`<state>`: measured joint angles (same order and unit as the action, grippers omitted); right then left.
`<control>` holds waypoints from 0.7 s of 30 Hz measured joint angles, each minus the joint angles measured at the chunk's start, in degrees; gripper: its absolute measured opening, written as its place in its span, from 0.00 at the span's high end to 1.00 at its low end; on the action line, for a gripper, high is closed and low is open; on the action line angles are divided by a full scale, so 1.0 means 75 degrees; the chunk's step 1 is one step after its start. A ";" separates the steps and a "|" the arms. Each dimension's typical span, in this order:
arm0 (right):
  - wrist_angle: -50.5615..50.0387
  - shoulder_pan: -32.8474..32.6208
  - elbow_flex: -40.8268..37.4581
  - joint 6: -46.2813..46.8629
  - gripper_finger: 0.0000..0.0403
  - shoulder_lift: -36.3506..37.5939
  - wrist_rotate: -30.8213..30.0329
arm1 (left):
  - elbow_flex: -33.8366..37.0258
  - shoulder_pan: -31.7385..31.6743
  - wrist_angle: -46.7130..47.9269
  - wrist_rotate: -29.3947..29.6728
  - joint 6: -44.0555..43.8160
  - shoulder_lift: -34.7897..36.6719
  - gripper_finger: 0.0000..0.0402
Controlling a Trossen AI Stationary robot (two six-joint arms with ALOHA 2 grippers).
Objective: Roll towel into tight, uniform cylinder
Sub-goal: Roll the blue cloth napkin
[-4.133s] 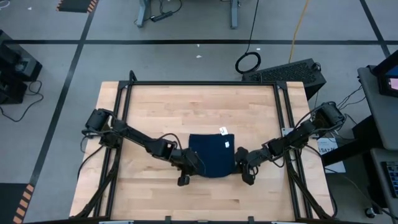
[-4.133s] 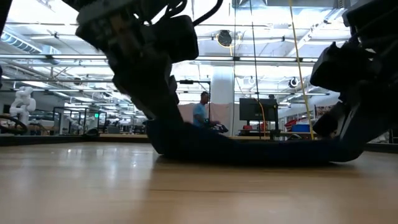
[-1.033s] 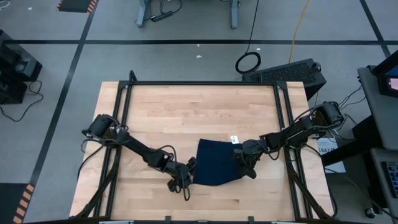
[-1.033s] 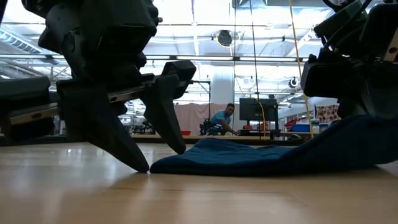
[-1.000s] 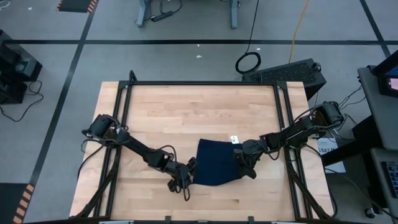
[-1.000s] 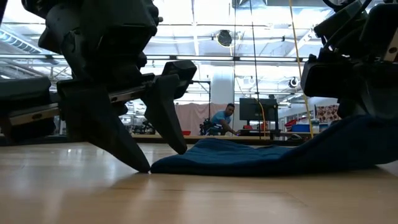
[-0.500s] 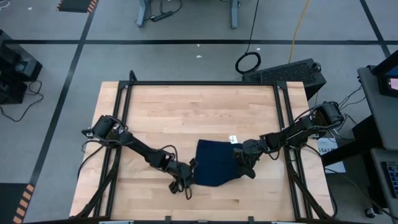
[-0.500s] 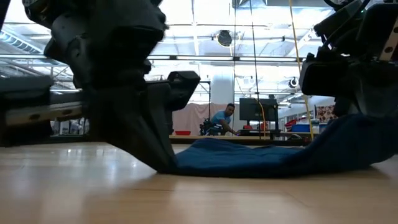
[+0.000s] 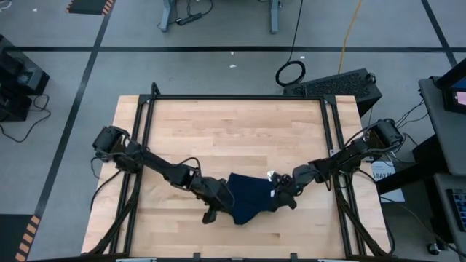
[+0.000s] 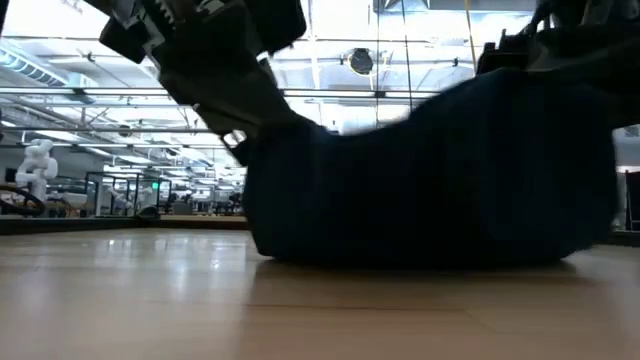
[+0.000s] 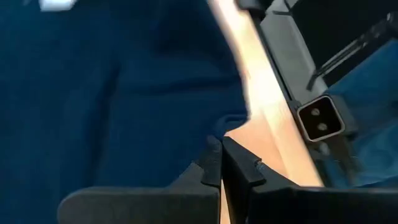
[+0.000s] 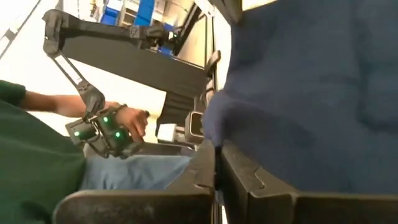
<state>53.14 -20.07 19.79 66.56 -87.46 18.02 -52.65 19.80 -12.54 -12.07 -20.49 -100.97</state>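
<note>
Navy cloth pinched between two claws near the counter's front edge.

Dark fingers of the left claw (image 9: 217, 202) are pressed tight together on the left edge of the towel (image 9: 249, 198); in the left wrist view the left claw's fingertips (image 11: 219, 149) meet with a fold of the blue cloth caught at their tips. On the other side, the right claw (image 9: 285, 191) is likewise clamped shut on the towel's right edge, its closed tips (image 12: 216, 146) meeting under bunched navy fabric. Between them the towel sits gathered into a crumpled mass, a small white tag (image 9: 271, 175) showing at its far right corner. From the low view it rises as a tall dark hump (image 10: 430, 180) whose base rests on the pale wooden counter (image 9: 218, 131). Beyond the counter, the right wrist view shows a person's hand (image 12: 124, 121).
</note>
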 joint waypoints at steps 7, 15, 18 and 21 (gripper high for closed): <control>-0.0410 -0.0520 -0.0001 0.0495 1.00 0.0003 -0.0545 | 0.0006 -0.0151 0.0695 -0.0032 -0.2481 0.0210 0.99; -0.0885 -0.1289 -0.0006 0.1285 1.00 0.0003 -0.1402 | 0.0006 0.0142 0.0740 -0.0260 -0.4631 0.0247 1.00; -0.0953 -0.1563 -0.0006 0.1499 1.00 0.0003 -0.1396 | 0.0003 0.0288 0.0671 -0.0133 -0.5215 0.0406 1.00; -0.1163 -0.1793 -0.0006 0.1719 1.00 0.0003 -0.1415 | 0.0001 0.0389 0.0569 0.0258 -0.5286 0.0454 1.00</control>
<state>44.41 -33.51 19.75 79.45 -87.44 7.41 -52.64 22.72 -8.27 -10.14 -60.14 -97.56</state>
